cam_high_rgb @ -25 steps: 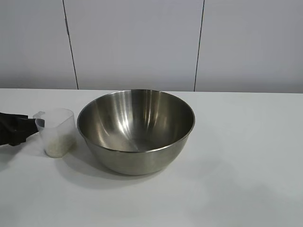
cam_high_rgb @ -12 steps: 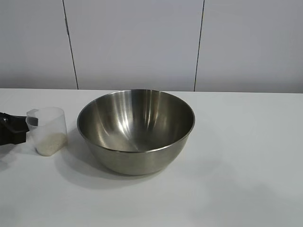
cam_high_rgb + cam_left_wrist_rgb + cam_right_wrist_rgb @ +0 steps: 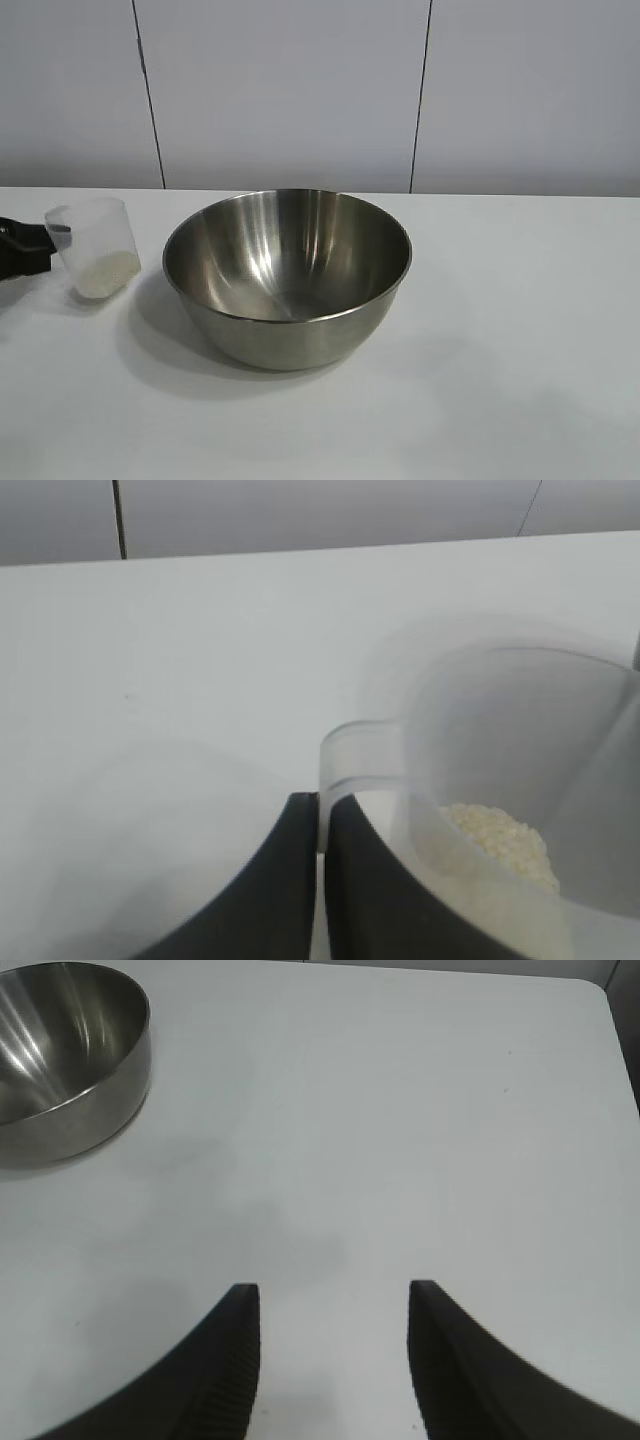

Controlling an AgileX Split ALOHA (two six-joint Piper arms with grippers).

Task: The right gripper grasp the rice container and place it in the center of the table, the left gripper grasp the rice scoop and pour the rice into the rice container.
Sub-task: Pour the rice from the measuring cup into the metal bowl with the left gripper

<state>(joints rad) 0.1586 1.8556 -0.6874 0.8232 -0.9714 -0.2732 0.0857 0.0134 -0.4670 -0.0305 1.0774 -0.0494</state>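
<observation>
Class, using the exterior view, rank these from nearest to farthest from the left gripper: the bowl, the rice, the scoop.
1. Scoop: its handle is held in the left gripper, at the table's left edge.
2. Rice: in the scoop's bottom.
3. Bowl: at centre, to the scoop's right.

Left gripper (image 3: 40, 243) lifted rice scoop (image 3: 95, 247) off table (image 3: 520, 330), tilted it, moved left
</observation>
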